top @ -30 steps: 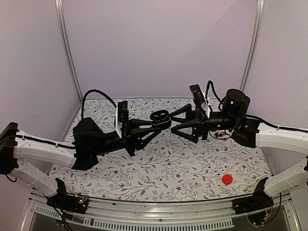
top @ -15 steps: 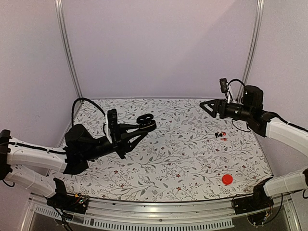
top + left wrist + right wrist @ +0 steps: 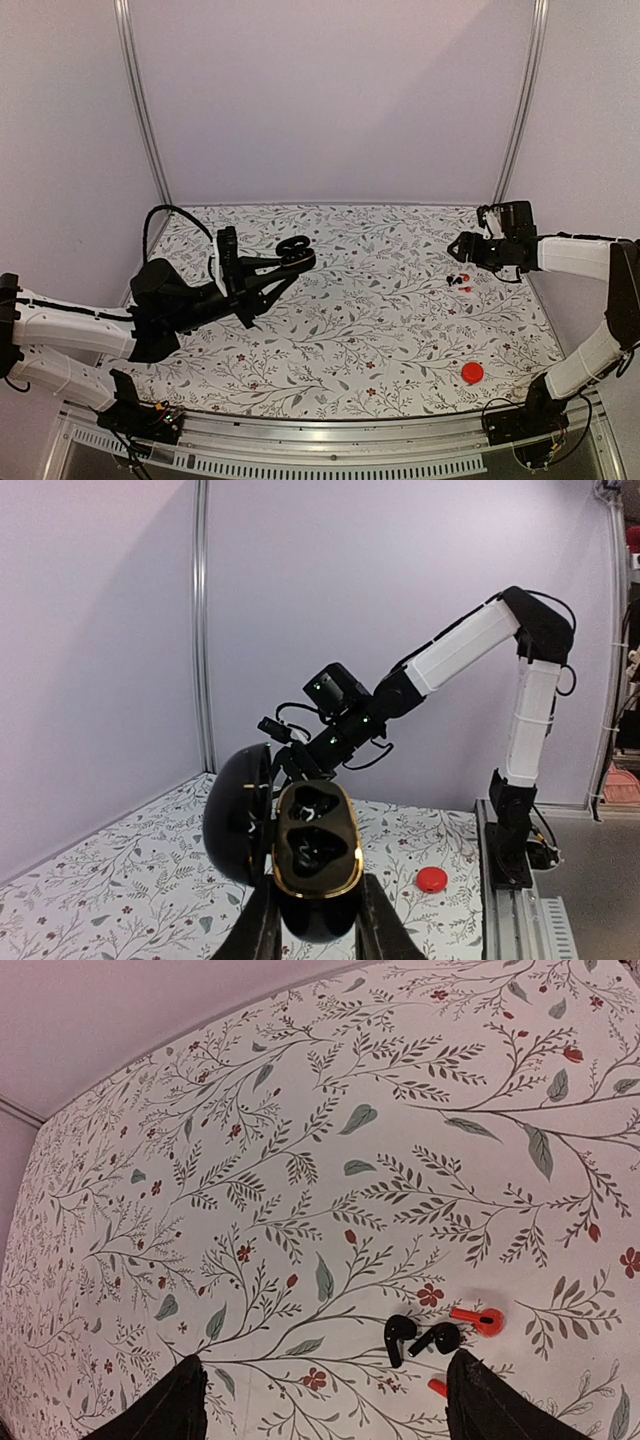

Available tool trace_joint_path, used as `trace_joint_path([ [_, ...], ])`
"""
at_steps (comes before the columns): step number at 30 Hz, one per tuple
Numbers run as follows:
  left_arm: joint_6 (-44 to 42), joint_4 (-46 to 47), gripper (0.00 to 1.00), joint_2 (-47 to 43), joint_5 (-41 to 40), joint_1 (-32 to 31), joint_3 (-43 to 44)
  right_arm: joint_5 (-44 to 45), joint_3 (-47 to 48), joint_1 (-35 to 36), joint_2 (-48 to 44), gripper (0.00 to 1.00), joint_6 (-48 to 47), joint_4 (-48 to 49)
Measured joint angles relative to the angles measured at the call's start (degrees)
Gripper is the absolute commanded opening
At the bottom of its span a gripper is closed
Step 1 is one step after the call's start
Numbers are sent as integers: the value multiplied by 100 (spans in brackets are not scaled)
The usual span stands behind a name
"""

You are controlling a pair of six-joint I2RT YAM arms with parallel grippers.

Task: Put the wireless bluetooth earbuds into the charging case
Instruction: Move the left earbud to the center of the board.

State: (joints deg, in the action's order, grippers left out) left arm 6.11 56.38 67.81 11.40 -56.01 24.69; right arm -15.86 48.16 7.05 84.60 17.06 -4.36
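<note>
Both arms have separated since the earlier frames. The left arm [image 3: 150,300] has drawn back to the left half, and the right arm [image 3: 570,255] has swung out to the far right edge and come down low.

A wide stretch of the white floral-printed surface [image 3: 380,320] lies open between them.

The left arm reaches forward, roughly level. Its jaws are clamped on the small glossy black clamshell charging case [image 3: 315,865], which is raised clear of the surface. The case's lid [image 3: 238,825] is hinged open and its gold-rimmed wells face the wrist camera.

The right forearm lies level. Its jaws are spread wide, holding nothing and angled down over two small black earbuds [image 3: 418,1338]. These lie on the surface near the far right edge, beside small orange-red pieces [image 3: 478,1318].

A flat red disc [image 3: 472,373] lies near the front right edge, well apart.
</note>
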Motion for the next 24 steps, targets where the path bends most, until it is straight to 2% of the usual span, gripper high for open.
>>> trace_joint_path([
  [6, -2, -9, 17, -37, 22, 11, -31, 197, -57, -240, 354, 76, -11, 50],
  [11, 2, -9, 17, -39, 42, 17, -33, 201, 157, -310, 944, 61, -116, 39],
  [15, 0, -9, 17, -42, 39, 20, -33, 13, 439, -308, 1327, 54, -203, 57],
  [24, 15, -4, 17, -39, 46, 20, -33, -236, 616, -278, 1547, 49, -520, -114],
])
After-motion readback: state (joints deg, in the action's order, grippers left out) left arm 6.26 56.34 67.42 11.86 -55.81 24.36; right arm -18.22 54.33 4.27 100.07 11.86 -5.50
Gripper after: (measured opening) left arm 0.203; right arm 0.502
